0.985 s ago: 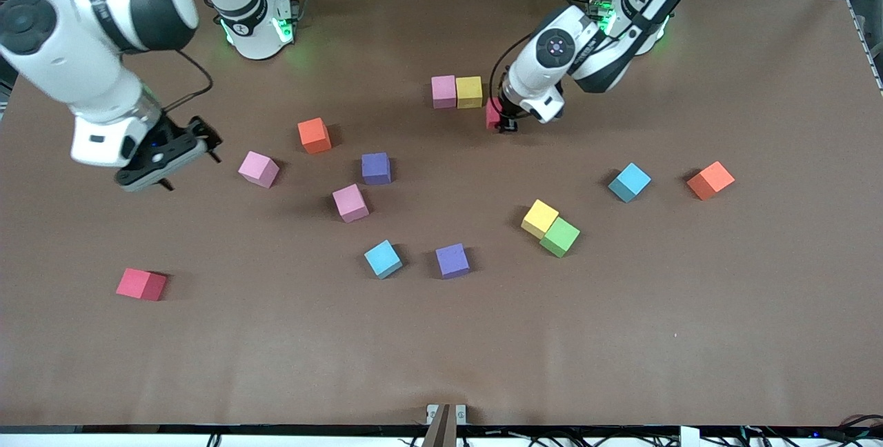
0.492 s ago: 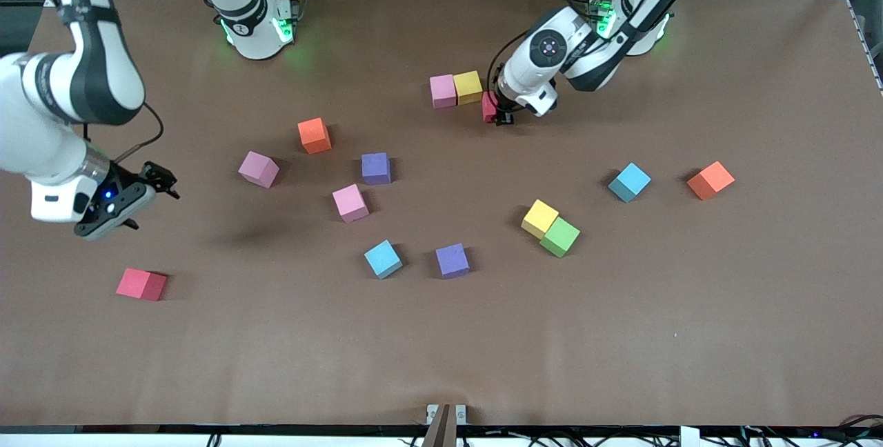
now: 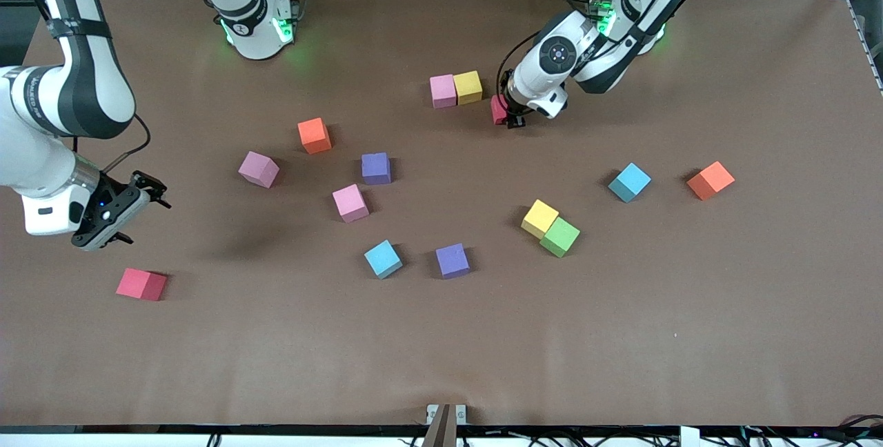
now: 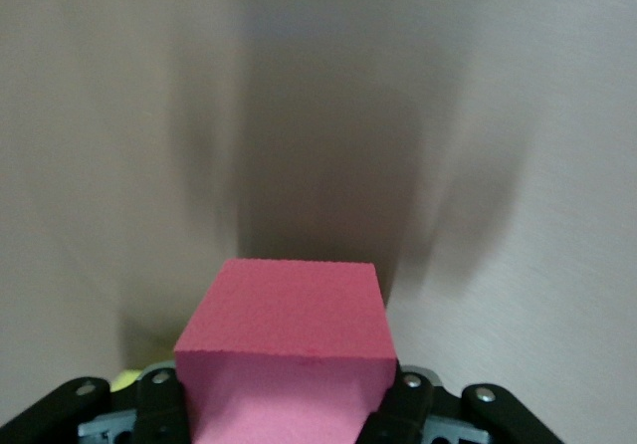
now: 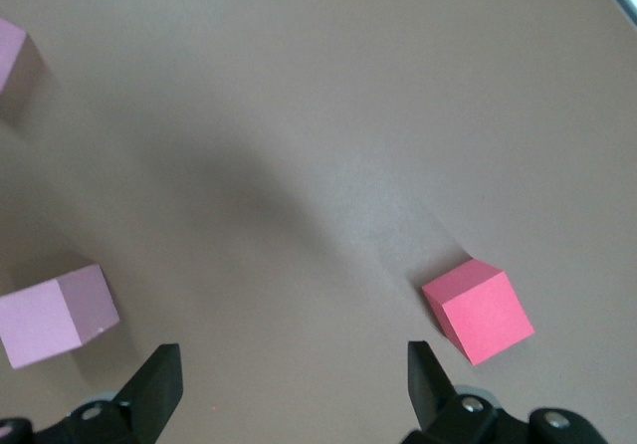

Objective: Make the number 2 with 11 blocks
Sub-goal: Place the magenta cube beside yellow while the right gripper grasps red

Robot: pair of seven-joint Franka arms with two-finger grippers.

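- Near the arms' bases, mid-table: pink block (image 3: 443, 90) and yellow block (image 3: 468, 87) sit touching, side by side. Looks like the start of the top row of the 2.
- Left gripper (image 3: 511, 116) is clamped on a red block (image 3: 498, 109), low over the table just beside the yellow block, on the side toward the left arm's end. Left wrist view shows the same red block (image 4: 289, 349) between the fingers (image 4: 164, 404).
- Key relation: small gap between held red block and yellow block. My read: the move needs a short shift toward the yellow, faces square, so the third block closes the row. Risk: nudging the yellow out of line.
- Right gripper (image 3: 117, 209) is wide open, holding nothing, over bare table at the right arm's end.
- A second red block (image 3: 141, 284) lies on the table nearer the front camera than that spot; in the right wrist view it (image 5: 478, 310) lies just off one fingertip, turned at an angle to the fingers. Right arm is far the nearer one to it; probably its next pick, w/ wrist rotation first.
- The other blocks lie scattered loose mid-table; none in place yet. Approx. 2 of 11 set, third in hand.
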